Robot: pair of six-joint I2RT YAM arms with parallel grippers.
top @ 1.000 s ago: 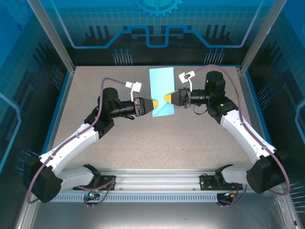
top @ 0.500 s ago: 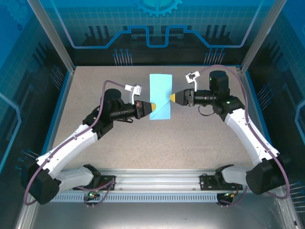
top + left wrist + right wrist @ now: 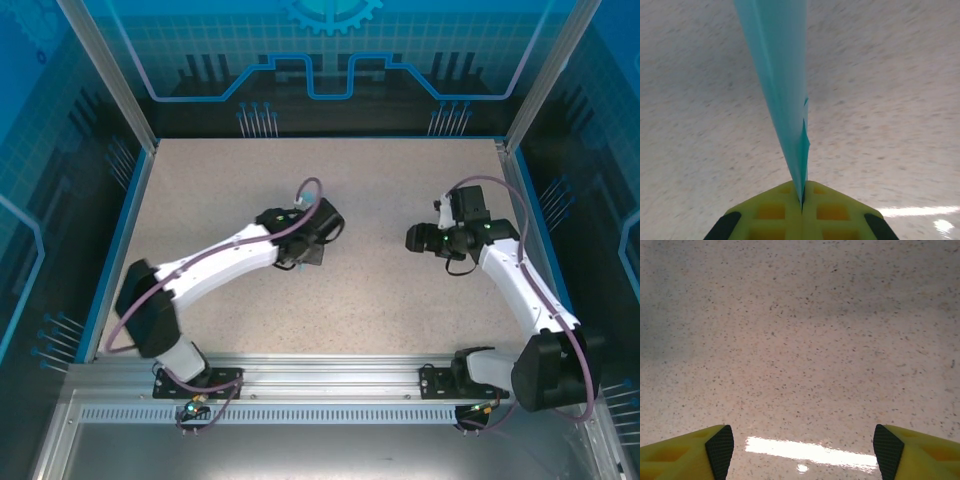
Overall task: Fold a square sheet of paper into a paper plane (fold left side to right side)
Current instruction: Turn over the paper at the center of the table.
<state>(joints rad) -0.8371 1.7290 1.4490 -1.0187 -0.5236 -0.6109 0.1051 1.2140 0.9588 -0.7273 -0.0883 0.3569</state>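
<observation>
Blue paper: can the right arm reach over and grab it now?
Probably yes: the right gripper is open and just bare table lies between. But the left gripper pinches the paper.

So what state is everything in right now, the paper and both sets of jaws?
paper: folded thin, pinched at one end, sticking out edge-on.
left jaws: shut on the paper.
right jaws: open, nothing between them, over the table.
</observation>
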